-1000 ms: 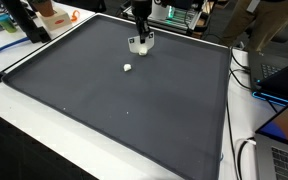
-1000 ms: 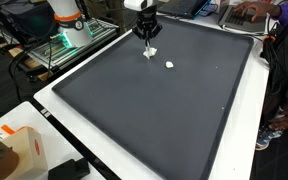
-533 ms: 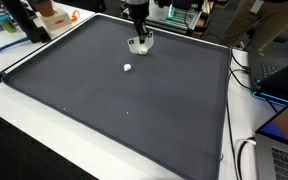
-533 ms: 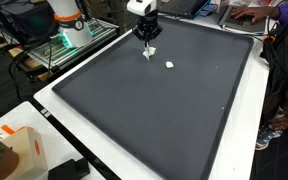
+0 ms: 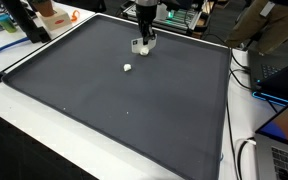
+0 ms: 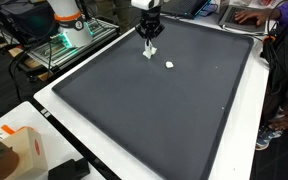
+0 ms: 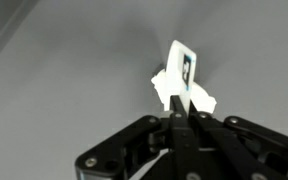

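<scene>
**Figure.** Robotiq gripper point(image 5: 141, 39) over the far part of the dark mat point(image 5: 124, 120), seen in both exterior views and the wrist view.

**Claw.** The fingers are drawn together and clamp a small white plastic piece point(image 7: 182, 80) at their tips. The piece hangs directly below the gripper point(image 6: 150, 42), close above the mat point(image 6: 144, 120). Whether its lower end touches the mat cannot be told.

**Axis.** In the wrist view the held piece point(image 5: 138, 45) shows a narrow tab with a dark mark. Its long axis runs straight out from the gripper point(image 7: 184, 113), in line with the fingers. Broader white lobes sit on either side at its base.

**Neighbour.** A second, loose white piece point(image 5: 128, 68) lies flat on the mat, nearer the mat's middle than the held one and apart from it. In an exterior view this loose piece point(image 6: 170, 65) lies just beside the held piece point(image 6: 151, 51), not touching. Nothing stands between the two.

**Surroundings.** The mat rests on a white table point(image 5: 34, 115). Cables point(image 5: 240, 62) and a laptop point(image 5: 284, 150) lie off the mat's edge, well apart from the gripper.
</scene>
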You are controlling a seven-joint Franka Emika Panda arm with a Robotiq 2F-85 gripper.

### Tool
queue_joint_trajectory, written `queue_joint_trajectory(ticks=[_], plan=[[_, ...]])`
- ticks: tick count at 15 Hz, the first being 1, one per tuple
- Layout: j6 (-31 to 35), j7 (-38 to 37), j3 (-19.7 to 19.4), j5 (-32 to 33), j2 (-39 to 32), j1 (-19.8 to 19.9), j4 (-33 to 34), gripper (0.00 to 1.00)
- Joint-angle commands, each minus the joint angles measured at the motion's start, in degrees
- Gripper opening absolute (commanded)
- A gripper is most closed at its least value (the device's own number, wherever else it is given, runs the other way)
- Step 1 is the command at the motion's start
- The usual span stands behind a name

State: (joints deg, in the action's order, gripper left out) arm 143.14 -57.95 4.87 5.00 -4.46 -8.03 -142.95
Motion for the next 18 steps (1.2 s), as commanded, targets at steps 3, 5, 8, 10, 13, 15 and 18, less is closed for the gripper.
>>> queue_joint_trajectory(ticks=[3, 5, 8, 10, 13, 15, 18], plan=[[2.87, -1.45, 3.44, -8.04, 2.71, -1.93, -9.71, 0.01], [8.35, -4.2, 4.03, -9.62, 5.99, -1.99, -11.61, 0.01], [12.14, -13.1, 4.54, -1.99, 14.16, -0.78, -15.61, 0.01], [7.51, -15.16, 5.48, -0.26, 20.99, 0.23, -17.15, 0.01], [-3.69, -1.51, 3.13, -11.69, 29.58, -3.67, -15.78, 0.01], [-13.62, 7.34, 2.12, -16.09, 35.09, -5.22, -13.96, 0.01], [-28.81, 14.72, 2.95, -17.36, 37.5, -4.46, -8.6, 0.01]])
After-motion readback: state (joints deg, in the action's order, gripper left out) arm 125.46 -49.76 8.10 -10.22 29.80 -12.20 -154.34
